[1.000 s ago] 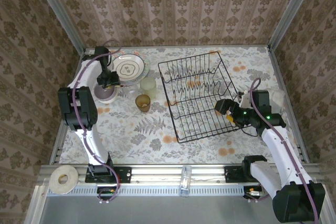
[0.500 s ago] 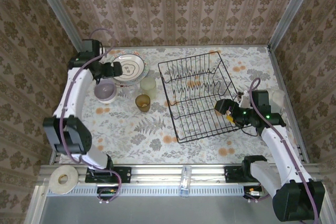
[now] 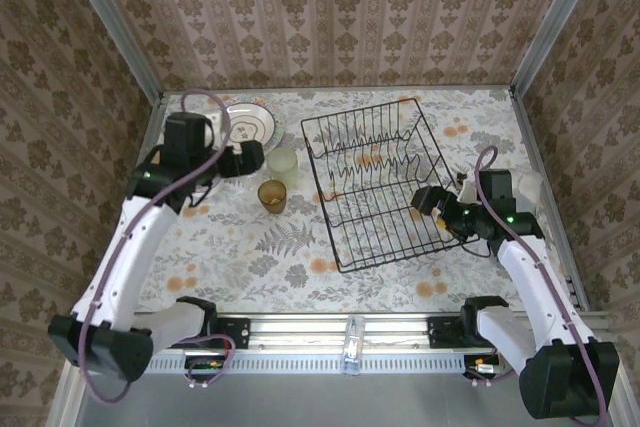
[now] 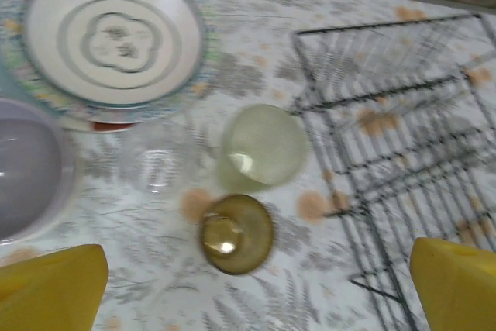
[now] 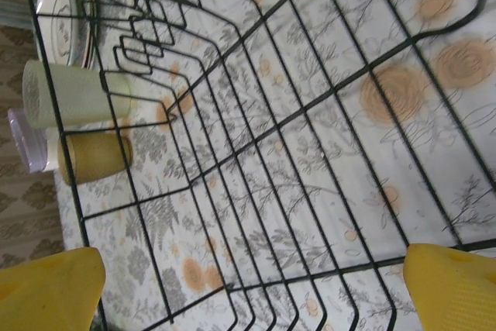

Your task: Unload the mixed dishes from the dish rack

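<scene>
Floral table (image 3: 300,247): left fingers (image 4: 50,284) spread, lifted away from lilac bowl (image 4: 23,168).

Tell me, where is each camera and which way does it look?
Top external: above and behind the arms, looking down at the table; left arm and right arm show.
Left wrist: on the left arm, looking down at patterned plate, pale-green cup, amber cup; its yellow fingers at bottom corners.
Right wrist: on the right arm, looking through the dish rack; yellow fingers below.
Both wrist views share the two cups.

White arms (image 3: 125,247) carry black joints, purple cables, apparently rubbery yellow fingers (image 4: 48,284).
</scene>
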Motion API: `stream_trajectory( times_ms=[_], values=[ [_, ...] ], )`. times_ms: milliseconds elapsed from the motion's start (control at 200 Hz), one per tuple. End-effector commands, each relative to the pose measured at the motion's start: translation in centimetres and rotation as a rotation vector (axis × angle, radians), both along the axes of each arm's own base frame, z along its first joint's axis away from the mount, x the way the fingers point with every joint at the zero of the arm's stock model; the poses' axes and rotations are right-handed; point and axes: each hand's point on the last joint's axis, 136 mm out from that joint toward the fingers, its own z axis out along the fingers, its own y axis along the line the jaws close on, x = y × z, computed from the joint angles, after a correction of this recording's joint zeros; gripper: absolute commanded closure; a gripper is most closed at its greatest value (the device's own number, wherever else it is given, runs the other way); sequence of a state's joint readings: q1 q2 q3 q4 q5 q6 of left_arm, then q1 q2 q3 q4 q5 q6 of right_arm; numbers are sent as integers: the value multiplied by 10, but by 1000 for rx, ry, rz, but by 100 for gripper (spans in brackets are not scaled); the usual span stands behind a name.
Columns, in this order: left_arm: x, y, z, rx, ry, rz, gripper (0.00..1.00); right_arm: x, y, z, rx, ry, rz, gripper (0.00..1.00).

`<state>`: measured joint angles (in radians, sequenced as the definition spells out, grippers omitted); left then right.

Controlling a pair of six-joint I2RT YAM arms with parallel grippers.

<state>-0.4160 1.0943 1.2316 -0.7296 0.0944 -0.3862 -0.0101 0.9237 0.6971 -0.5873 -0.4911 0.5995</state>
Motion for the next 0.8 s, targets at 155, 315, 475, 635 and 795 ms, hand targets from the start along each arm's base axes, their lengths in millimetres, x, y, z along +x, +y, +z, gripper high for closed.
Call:
stream_trajectory(
  times_ms=[155,315,475,635,795],
  values=[
    [-43,-74,-46,81,75,-116,4,13,-39,6,-195,-5,-126,0],
    [-61,-110,-79,109,145,-194,14,15,-65,12,-317,12,-186,0],
    [-73,-135,-105,99,200,-238,21,15,-88,8,-384,47,-234,0],
    [-77,-152,-128,129,249,-265,25,16,-101,-10,-365,111,-267,0],
    [-77,-159,-154,160,320,-247,30,20,-96,-21,-317,116,-268,1]
  ],
)
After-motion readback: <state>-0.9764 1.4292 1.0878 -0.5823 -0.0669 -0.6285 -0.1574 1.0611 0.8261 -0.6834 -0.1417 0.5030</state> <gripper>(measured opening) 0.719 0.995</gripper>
